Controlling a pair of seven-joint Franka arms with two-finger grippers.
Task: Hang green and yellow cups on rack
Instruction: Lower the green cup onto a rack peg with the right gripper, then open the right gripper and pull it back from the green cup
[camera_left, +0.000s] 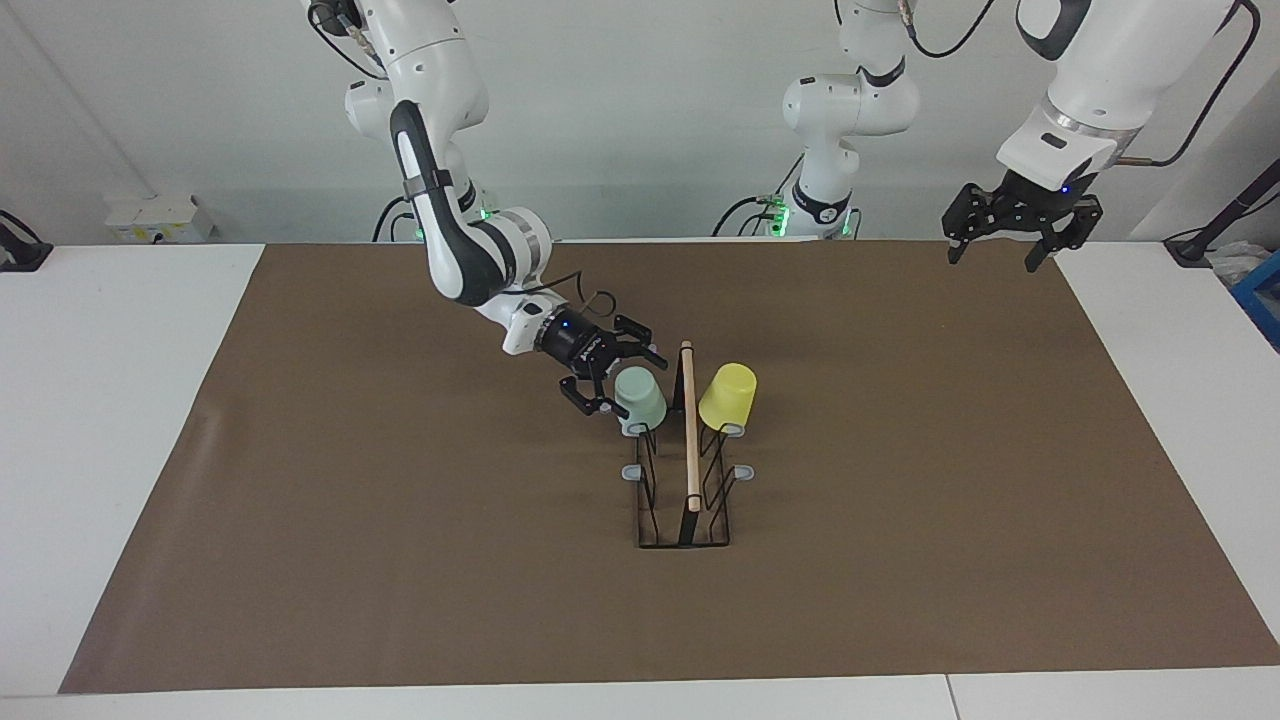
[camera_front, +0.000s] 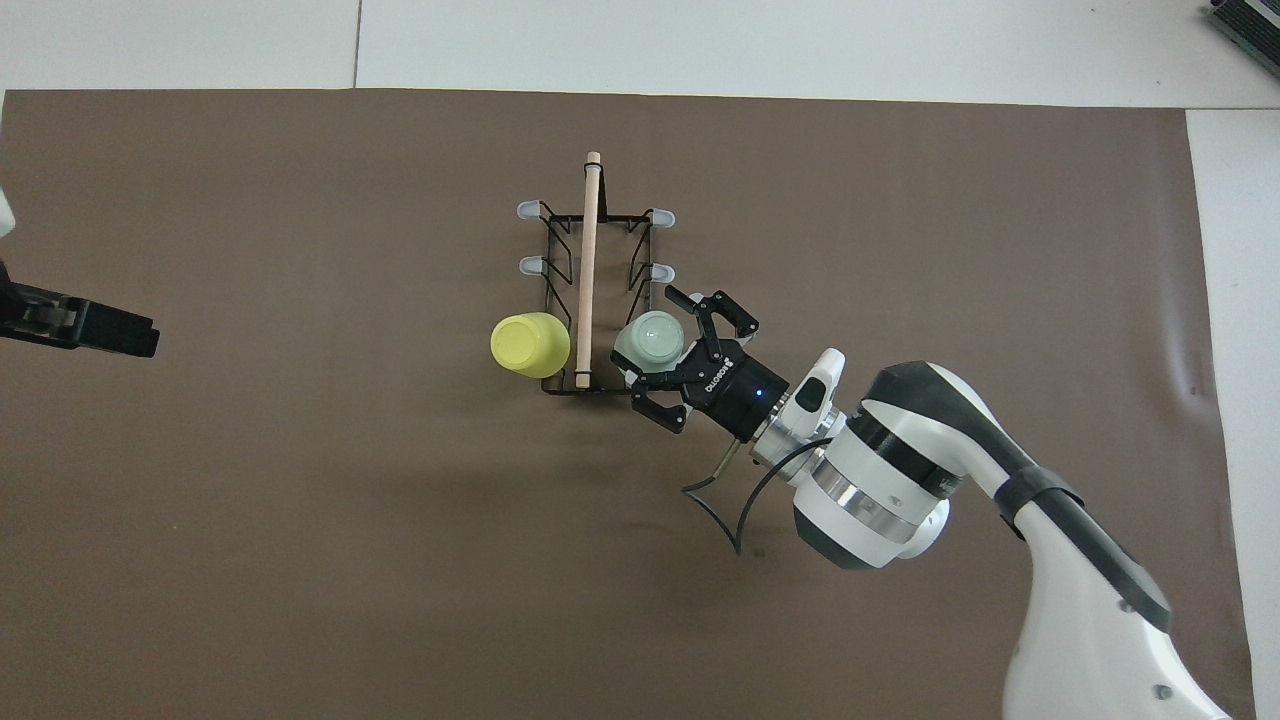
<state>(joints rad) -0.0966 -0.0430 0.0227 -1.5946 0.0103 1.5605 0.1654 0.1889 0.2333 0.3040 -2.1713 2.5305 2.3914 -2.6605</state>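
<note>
Your right hand (camera_left: 612, 378) stood wide open around the green cup (camera_left: 640, 398), which sat upside down on a prong of the rack (camera_left: 688, 440), at its end near the robots. The arm reached in low, hand tilted sideways. The yellow cup (camera_left: 727, 396) hung beside it. Your left hand (camera_left: 1005, 240) waited, open, high over the desk (camera_left: 900, 560) edge.

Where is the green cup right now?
The green cup sits upside down on a rack prong nearest the robots, toward the right arm's end, across the wooden rod from the yellow cup; the open right gripper is beside it.
</note>
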